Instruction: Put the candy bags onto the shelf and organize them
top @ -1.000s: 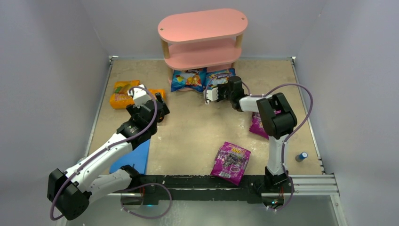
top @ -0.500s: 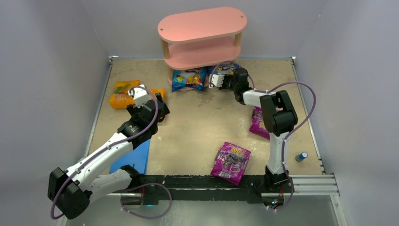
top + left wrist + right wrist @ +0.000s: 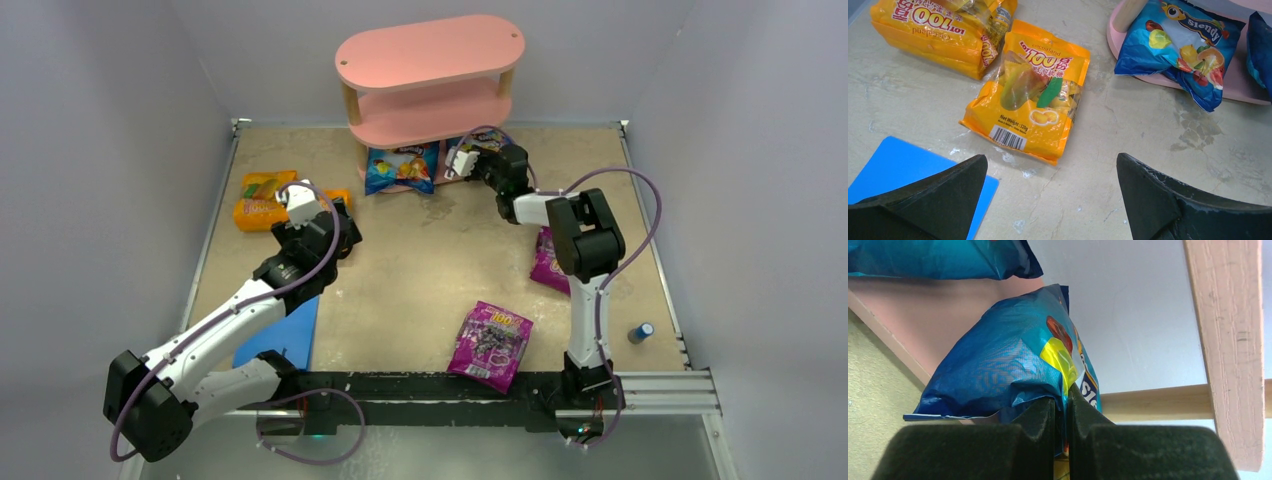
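Note:
The pink shelf stands at the back. One blue candy bag lies on its bottom board. My right gripper is shut on the second blue bag, which rests on the bottom board's edge, right of the first bag. My left gripper is open and empty above the table, just short of an orange bag. The other orange bag lies beyond it. Two purple bags lie on the table; my right arm partly hides the far one.
A flat blue mat lies under my left fingers' near side. A small blue-capped item sits by the right rail. A shelf post is close to the right of my right gripper. Walls close in on three sides.
My right gripper has moved the blue bag a little further back at the shelf's bottom tier. The left arm has barely moved.

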